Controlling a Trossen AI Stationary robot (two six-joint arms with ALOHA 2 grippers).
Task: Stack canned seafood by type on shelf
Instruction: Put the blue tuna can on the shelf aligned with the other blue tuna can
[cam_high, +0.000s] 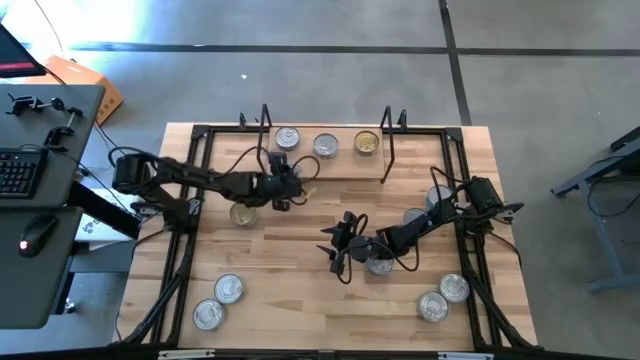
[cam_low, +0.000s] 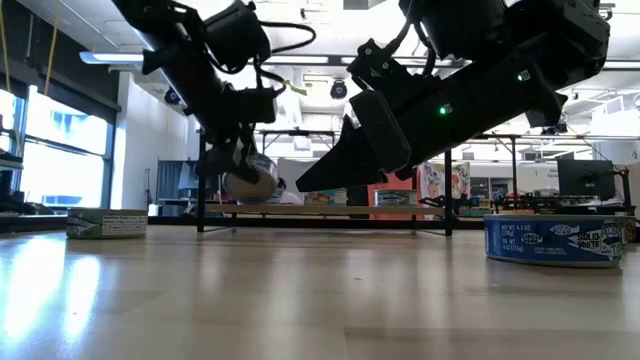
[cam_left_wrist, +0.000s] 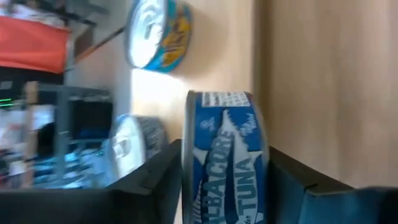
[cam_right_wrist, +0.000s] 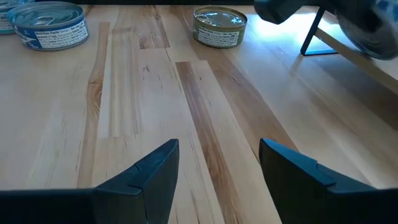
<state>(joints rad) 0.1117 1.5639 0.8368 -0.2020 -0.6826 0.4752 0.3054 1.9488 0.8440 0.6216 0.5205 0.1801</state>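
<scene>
Only the left wrist view shows the label: a blue albacore tuna can (cam_left_wrist: 225, 158) stands on edge between the left end effector (cam_high: 283, 187) fingers (cam_left_wrist: 146, 186), which sit around it, a slight gap showing on one side. The low view shows that can (cam_low: 250, 180) lifted clear of the tabletop (cam_low: 300, 290), in front of the shelf (cam_low: 330, 211). Beyond this end effector, three cans (cam_high: 325, 146) sit on the shelf board. The right end effector (cam_right_wrist: 217, 162) hangs wide and empty over bare tabletop, an olive-labelled can (cam_right_wrist: 219, 26) well ahead of it.
</scene>
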